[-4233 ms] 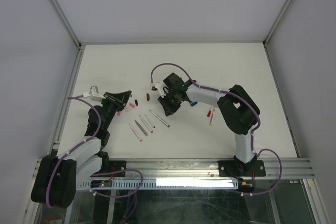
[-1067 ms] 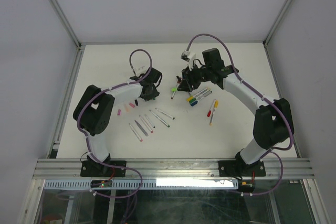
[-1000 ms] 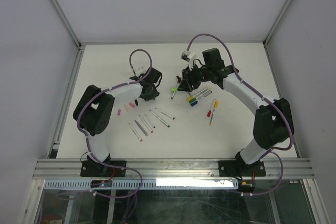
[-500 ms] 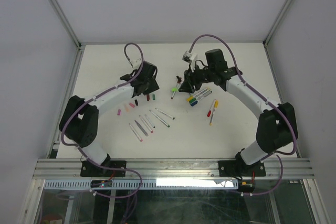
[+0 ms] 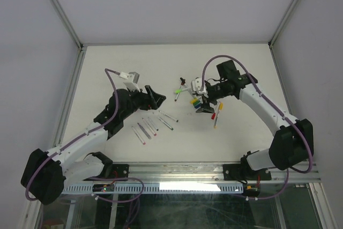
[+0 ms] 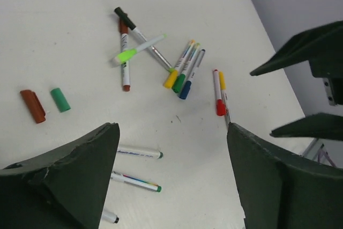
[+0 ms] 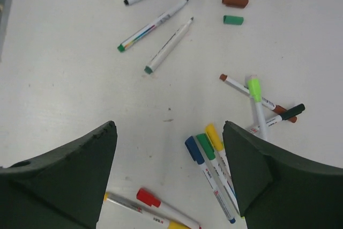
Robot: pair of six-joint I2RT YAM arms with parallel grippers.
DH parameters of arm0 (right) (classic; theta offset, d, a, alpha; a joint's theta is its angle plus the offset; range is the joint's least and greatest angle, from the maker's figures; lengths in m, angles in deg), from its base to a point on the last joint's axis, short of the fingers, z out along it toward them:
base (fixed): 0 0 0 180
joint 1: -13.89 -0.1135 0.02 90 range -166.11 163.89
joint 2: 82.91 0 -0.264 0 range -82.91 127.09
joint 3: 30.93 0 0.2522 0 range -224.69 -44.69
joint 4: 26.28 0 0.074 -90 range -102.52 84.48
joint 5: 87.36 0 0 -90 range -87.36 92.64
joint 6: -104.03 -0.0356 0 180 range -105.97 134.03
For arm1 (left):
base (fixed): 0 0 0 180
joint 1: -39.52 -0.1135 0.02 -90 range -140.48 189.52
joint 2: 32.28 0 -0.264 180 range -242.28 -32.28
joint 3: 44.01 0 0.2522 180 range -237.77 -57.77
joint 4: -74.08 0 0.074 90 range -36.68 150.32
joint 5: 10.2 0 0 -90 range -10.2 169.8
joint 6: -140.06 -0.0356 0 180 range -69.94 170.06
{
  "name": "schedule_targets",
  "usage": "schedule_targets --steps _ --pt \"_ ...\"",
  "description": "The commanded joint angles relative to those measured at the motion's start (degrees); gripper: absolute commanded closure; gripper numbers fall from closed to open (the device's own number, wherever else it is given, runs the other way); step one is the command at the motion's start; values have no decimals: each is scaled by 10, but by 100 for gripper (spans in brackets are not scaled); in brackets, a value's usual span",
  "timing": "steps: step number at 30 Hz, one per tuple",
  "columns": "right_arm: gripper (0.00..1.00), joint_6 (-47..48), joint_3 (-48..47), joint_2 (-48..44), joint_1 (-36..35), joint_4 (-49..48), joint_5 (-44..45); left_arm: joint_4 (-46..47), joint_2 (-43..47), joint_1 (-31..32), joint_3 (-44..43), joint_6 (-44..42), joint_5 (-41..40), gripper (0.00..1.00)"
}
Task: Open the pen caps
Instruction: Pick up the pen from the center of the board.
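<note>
Within the last half second the left arm has reached toward the centre of the overhead view. The right arm has risen over the capped group, and both sets of jaws have spread.

The pen caps still to be pulled sit on pens at centre-right of the table. A yellow, green and blue trio lies side by side, with a red-capped and a yellow-capped pen just beside it. A loose brown cap and green cap lie apart to the left.

The caps look light, stiff and smooth, probably held on by friction. It seems best to pinch one across its short body while the other gripper clamps the barrel close by.

The left gripper has its fingers wide apart and holds nothing. The right gripper is equally wide and empty, hovering well above the trio.
</note>
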Motion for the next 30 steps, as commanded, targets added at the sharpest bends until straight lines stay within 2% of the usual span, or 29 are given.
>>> schedule_targets --steps 1,5,7,12,18,30 --pt "20 238 -35 24 7 151 66 239 70 3 92 -43 94 11" --pt "24 409 -23 61 33 185 170 340 74 3 150 -48 140 6" --pt "25 450 -9 78 42 167 221 380 59 4 168 -52 145 6" --pt "35 460 -25 145 46 162 296 437 23 20 194 -70 92 6" --pt "48 459 -45 199 45 157 318 474 9 31 218 -63 43 6" --pt "60 463 -48 239 46 139 346 471 0 32 216 -58 38 5"
